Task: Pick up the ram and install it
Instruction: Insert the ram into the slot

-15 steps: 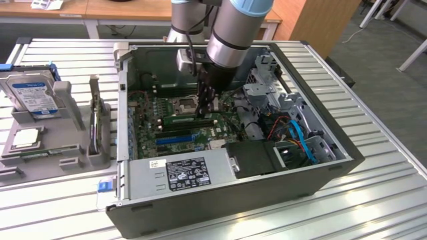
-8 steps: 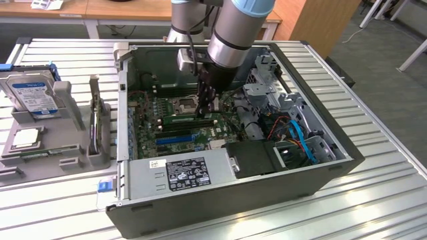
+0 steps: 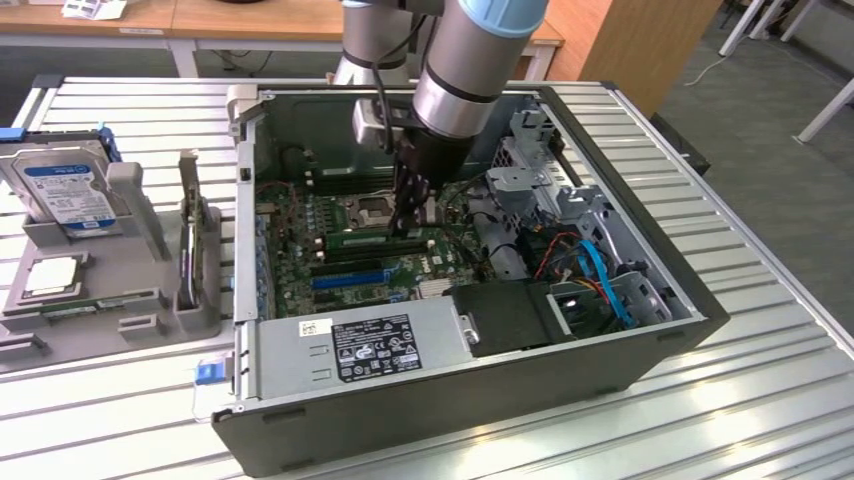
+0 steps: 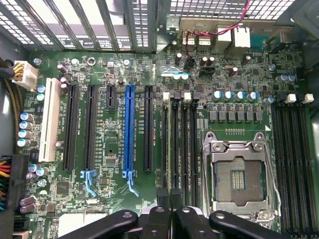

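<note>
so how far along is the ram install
Pick-up looks done: the ram stands on edge among the memory slots beside the empty processor socket, inside the computer case. In hand: the shut gripper is down over those slots at the ram. Left: I cannot tell whether it is fully seated or latched.

- The tabletop [image 3: 781, 340] is a silver surface of long ribbed slats. Bare strips of it show at three o'clock and at six o'clock of the exterior view's middle.
- A dark computer case [image 3: 441, 425] lies on its side near the middle of the tabletop, with its open face turned up.
- A grey moulded holder [image 3: 134, 330] sits on the slats at nine o'clock of the case, just beside its wall.
- Bare slats show at twelve o'clock of the holder.
</note>
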Controlling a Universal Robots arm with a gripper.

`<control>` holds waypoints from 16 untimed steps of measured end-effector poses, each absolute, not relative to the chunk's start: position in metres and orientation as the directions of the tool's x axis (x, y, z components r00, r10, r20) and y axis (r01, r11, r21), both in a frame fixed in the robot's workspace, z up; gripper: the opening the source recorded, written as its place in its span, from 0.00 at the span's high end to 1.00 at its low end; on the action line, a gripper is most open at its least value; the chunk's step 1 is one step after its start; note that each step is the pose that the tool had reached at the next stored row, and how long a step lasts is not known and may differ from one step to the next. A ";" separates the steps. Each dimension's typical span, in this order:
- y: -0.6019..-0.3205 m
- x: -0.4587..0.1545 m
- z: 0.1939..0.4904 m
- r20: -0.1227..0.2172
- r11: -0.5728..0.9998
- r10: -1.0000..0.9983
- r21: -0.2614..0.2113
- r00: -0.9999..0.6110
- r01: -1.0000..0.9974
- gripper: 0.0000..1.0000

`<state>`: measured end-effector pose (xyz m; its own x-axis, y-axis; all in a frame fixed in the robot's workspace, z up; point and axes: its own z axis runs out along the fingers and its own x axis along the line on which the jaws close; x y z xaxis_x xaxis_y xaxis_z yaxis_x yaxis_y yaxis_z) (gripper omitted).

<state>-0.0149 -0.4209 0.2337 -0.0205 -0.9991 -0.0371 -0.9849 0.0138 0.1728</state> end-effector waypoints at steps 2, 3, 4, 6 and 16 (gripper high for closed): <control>-0.421 -0.015 0.232 -0.037 0.014 -0.999 0.173 -0.021 -0.985 0.89; -0.421 -0.015 0.232 -0.037 0.014 -0.999 0.173 -0.020 -0.985 0.89; -0.421 -0.015 0.231 -0.037 0.014 -0.999 0.173 -0.021 -0.985 0.89; -0.421 -0.015 0.230 -0.037 0.014 -0.999 0.173 -0.021 -0.985 0.89; -0.421 -0.015 0.229 -0.037 0.014 -0.999 0.173 -0.020 -0.985 0.89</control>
<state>-0.0150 -0.4209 0.2288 -0.0205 -0.9991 -0.0370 -0.9849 0.0138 0.1728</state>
